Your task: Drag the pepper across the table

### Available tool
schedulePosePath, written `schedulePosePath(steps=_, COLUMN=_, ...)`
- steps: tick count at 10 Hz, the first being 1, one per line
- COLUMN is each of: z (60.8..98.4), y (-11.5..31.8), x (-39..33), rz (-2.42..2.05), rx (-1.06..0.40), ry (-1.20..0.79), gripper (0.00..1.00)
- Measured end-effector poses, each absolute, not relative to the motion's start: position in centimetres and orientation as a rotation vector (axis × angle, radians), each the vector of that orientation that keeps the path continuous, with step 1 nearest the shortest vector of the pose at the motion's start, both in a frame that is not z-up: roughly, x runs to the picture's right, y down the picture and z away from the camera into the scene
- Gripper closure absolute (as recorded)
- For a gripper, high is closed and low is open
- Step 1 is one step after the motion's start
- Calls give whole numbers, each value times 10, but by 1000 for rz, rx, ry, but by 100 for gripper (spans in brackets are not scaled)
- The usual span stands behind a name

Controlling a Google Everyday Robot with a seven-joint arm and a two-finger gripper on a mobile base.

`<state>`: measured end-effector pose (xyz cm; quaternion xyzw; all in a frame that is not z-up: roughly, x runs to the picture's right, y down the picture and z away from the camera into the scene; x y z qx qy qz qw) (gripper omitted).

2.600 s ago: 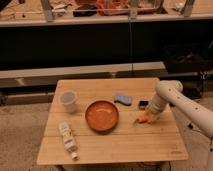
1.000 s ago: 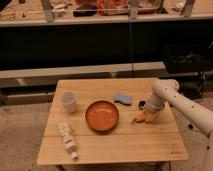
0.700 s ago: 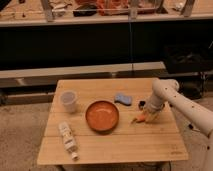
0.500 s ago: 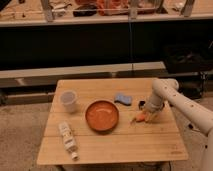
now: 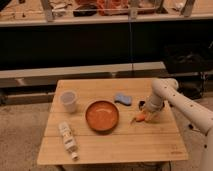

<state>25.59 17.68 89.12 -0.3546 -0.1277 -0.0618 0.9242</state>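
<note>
The small orange pepper [image 5: 141, 118] with a thin stem lies on the light wooden table [image 5: 110, 142], just right of the large orange bowl [image 5: 102, 115]. My gripper [image 5: 144, 112] reaches down from the white arm at the right and sits right on the pepper's upper right side, touching or nearly touching it.
A blue sponge [image 5: 123, 99] lies behind the bowl, left of the gripper. A white cup [image 5: 68, 101] stands at the table's far left. A white bottle [image 5: 67, 139] lies on its side at the front left. Dark shelving runs behind the table.
The gripper and the pepper have shifted slightly left, toward the bowl. The other objects have not moved.
</note>
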Motion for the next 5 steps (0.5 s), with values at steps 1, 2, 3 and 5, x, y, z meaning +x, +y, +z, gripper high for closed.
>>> schedulePosePath(steps=1, z=891, y=177, x=256, rz=-127, rx=-728, ry=-262, gripper=100)
schedulePosePath(steps=2, z=890, y=176, x=256, rz=-128, rx=-729, ry=-262, gripper=100)
schedulePosePath(steps=3, z=890, y=176, x=256, rz=-129, rx=-729, ry=-261, gripper=100)
schedulePosePath(steps=5, z=891, y=176, x=255, rz=-138, rx=-725, ry=-263, gripper=100)
